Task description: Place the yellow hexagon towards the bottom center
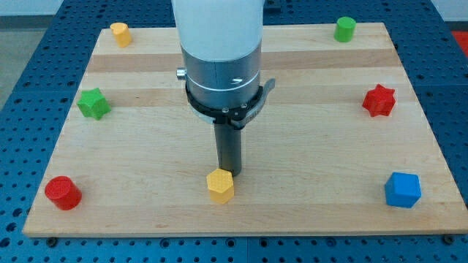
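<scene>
The yellow hexagon (220, 185) sits on the wooden board (307, 204) near the bottom centre, a little left of the middle. My tip (230, 174) stands right behind it, at its upper right edge, touching or nearly touching it. The rod hangs from the white and grey arm (221, 58) that covers the board's upper middle.
A second yellow block (120, 33) sits at the top left, a green star (93, 103) at the left, a red cylinder (63, 193) at the bottom left. A green cylinder (345, 29) is at the top right, a red star (379, 100) at the right, a blue cube (403, 190) at the bottom right.
</scene>
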Controlling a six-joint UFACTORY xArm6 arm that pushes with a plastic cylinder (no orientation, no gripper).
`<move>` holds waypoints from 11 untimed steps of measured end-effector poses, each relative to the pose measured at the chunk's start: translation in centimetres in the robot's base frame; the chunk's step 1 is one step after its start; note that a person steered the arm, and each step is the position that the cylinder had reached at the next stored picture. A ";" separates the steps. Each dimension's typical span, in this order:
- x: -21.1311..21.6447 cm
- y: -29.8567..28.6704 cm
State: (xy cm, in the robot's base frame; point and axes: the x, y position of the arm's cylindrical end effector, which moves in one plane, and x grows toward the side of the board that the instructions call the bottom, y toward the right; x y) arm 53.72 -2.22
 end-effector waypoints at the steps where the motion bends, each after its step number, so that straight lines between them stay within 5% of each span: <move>1: 0.2 0.0; 4: -0.8 -5.2; 5: 3.0 -7.0; 10: 3.9 -4.6; 11: -0.6 -8.5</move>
